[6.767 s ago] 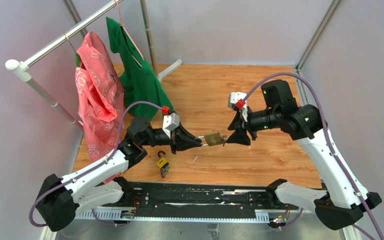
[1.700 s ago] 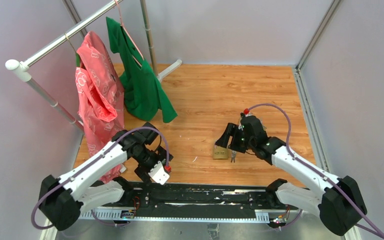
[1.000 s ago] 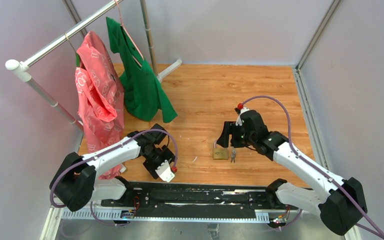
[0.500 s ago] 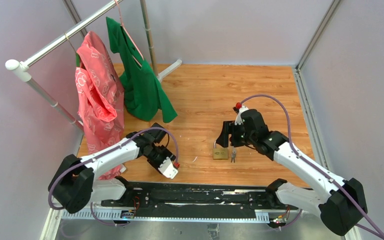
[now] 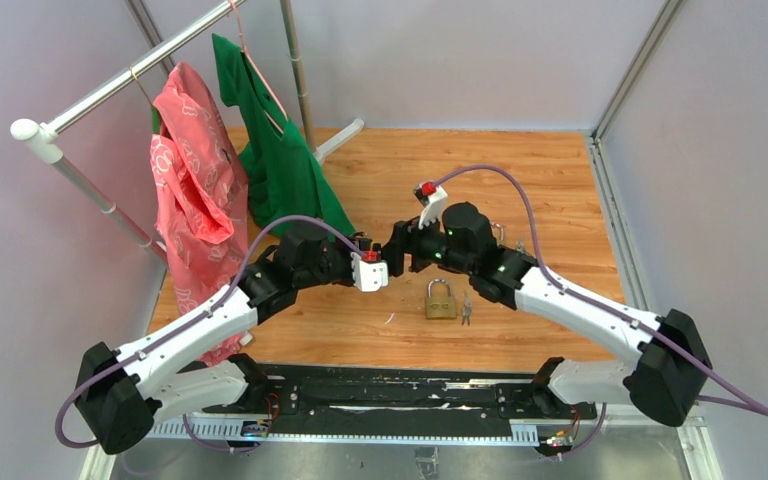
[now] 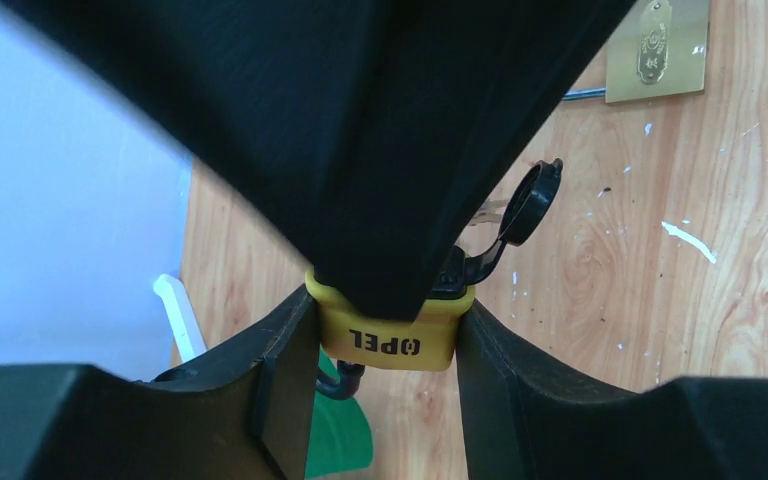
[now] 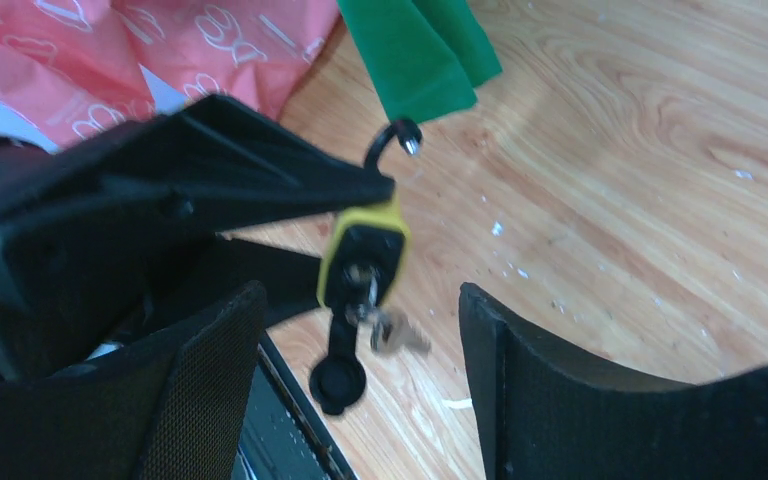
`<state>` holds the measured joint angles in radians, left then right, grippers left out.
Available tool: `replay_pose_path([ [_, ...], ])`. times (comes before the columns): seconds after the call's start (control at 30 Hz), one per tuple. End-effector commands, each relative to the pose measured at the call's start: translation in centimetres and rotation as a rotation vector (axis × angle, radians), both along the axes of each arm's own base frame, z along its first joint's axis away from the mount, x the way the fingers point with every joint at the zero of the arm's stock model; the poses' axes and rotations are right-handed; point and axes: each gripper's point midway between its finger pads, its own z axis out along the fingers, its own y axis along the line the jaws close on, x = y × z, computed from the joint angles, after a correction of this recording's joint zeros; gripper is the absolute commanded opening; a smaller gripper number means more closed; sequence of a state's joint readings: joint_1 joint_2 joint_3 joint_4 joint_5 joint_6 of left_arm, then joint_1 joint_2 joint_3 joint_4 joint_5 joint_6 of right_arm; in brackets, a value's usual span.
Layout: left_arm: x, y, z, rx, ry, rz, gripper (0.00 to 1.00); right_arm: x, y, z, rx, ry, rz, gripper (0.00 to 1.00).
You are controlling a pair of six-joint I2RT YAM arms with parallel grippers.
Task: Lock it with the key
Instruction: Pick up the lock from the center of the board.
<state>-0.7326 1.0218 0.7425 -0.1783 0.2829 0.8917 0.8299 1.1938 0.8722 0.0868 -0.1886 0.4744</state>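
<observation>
— What's written on the yellow padlock (image 6: 390, 342)?
— "OPEL". The left gripper (image 6: 388, 352) pinches its body between both fingers, with the key (image 7: 388, 328) in the keyhole.
— And the right gripper (image 7: 360, 345)?
— Spread, one finger either side of that key, apart from it.

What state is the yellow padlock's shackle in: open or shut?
Open. The free end of the shackle stands clear of the body of the yellow padlock, which the left gripper clamps.
</observation>
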Motion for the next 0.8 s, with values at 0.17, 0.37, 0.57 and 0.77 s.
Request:
replay_pose_path([
  [0.17,0.8,-0.9,3.3,-0.084,-0.100,0.040,0.00,2.0,2.8,0.4,0.013,0.003,-0.020,0.70],
  [0.37,1.0,-0.9,3.0,-0.072,-0.112,0.037,0.00,1.8,3.9,-0.7,0.017,0.050,0.018,0.63],
  [0.57,0.7,-1.0,2.7,-0.065,-0.116,0.023,0.00,1.6,4.8,0.2,0.051,0.028,0.067,0.20],
  [0.77,0.0,-1.0,2.3,-0.084,-0.078,0.017,0.29,1.5,4.2,0.4,0.045,-0.001,0.062,0.00],
])
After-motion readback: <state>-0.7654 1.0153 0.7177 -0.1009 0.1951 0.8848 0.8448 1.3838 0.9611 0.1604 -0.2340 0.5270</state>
